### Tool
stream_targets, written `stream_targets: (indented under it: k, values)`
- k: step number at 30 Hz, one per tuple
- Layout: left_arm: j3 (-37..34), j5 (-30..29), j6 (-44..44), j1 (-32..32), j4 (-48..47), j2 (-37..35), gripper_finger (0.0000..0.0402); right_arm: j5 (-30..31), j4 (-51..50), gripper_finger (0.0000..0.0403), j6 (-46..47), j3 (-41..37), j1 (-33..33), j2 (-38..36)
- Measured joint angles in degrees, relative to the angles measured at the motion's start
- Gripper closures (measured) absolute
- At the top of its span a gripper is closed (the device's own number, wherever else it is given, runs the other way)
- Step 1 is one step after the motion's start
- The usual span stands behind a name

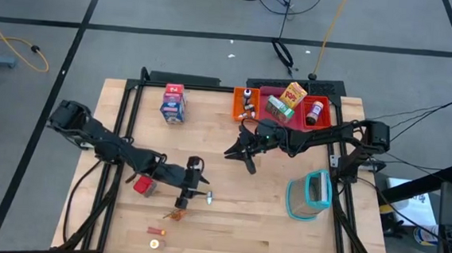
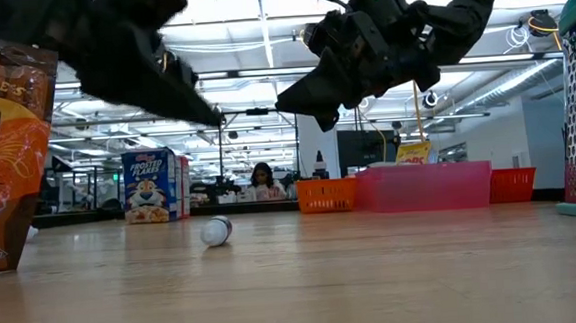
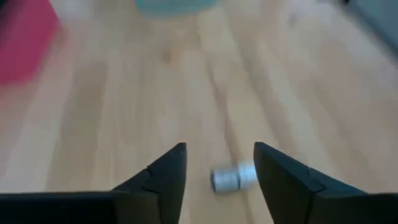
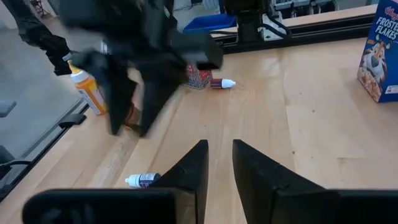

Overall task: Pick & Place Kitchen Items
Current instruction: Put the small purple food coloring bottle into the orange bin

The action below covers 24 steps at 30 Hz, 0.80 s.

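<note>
A small white bottle (image 3: 233, 177) lies on its side on the wooden table (image 1: 267, 225), also in the low view (image 2: 215, 230). My left gripper (image 3: 219, 155) hovers open above it, slanting down. In the left wrist view the bottle shows between the two fingers, untouched. A red cube (image 1: 144, 186) sits just behind that gripper. My right gripper (image 1: 238, 154) hangs over the table's middle, fingers a little apart (image 4: 219, 149) and holding nothing. A blue-white carton (image 1: 173, 104) stands at the far left. Small orange-brown bits (image 1: 176, 215) lie near the front edge.
Orange (image 1: 246, 104), pink (image 1: 289, 115) and red (image 1: 316, 110) trays with cartons and bottles line the back edge, right of the middle. A teal-rimmed clear container (image 1: 309, 194) stands at the right. A brown bag (image 2: 7, 149) fills the low view's left. A person (image 2: 262, 178) sits far behind.
</note>
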Motion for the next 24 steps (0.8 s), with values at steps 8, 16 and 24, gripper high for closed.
stream_targets:
  k: [8,16,24]
  values:
    - [-0.16,0.15,2.18,-0.04,4.86,9.22,0.0186,-0.02,-0.07,0.0336,0.02,0.0,0.02,0.0]
    - [-0.13,0.1,7.08,-0.04,7.5,11.88,0.0185,-0.02,-0.43,0.0335,-0.07,0.0,0.02,0.0]
    - [-0.13,-0.88,12.69,-0.57,6.93,13.1,0.0185,-0.02,-0.38,0.0336,-0.21,0.0,0.02,0.0]
